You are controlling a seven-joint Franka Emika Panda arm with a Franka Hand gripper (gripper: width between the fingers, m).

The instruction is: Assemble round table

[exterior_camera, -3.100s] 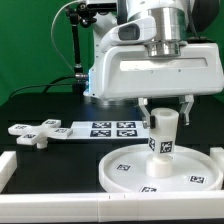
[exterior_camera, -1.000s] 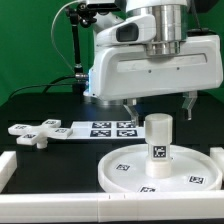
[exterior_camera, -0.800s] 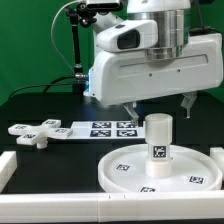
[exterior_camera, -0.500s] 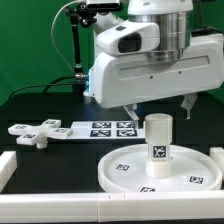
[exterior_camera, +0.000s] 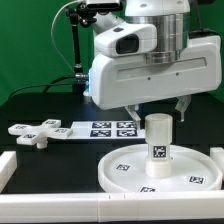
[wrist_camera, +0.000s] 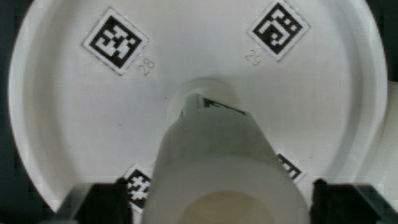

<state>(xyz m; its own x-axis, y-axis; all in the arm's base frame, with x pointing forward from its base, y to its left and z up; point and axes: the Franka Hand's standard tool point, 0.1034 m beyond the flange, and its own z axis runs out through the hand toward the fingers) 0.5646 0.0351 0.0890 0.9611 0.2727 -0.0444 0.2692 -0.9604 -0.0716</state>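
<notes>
The large white rimmed round disc (exterior_camera: 160, 168) lies on the black table at the front right of the exterior view, with tags on its face. The short thick white cylinder leg (exterior_camera: 158, 138) stands upright at the disc's centre with a tag on its side. My gripper (exterior_camera: 156, 103) is open above the leg, one finger on each side and clear of it. In the wrist view the leg (wrist_camera: 228, 160) rises toward the camera from the disc (wrist_camera: 71, 110), between my dark fingertips (wrist_camera: 98, 205). The white cross-shaped foot (exterior_camera: 33, 133) lies at the exterior view's left.
The marker board (exterior_camera: 105, 128) lies flat behind the disc, between it and the foot. White bars (exterior_camera: 60, 200) edge the workspace at the front and left. The robot's base and cables stand at the back.
Three seconds ago my gripper held the tilted leg over the disc. It has since let go; the leg stands upright alone. In the last second the gripper moved slightly at the same height.
</notes>
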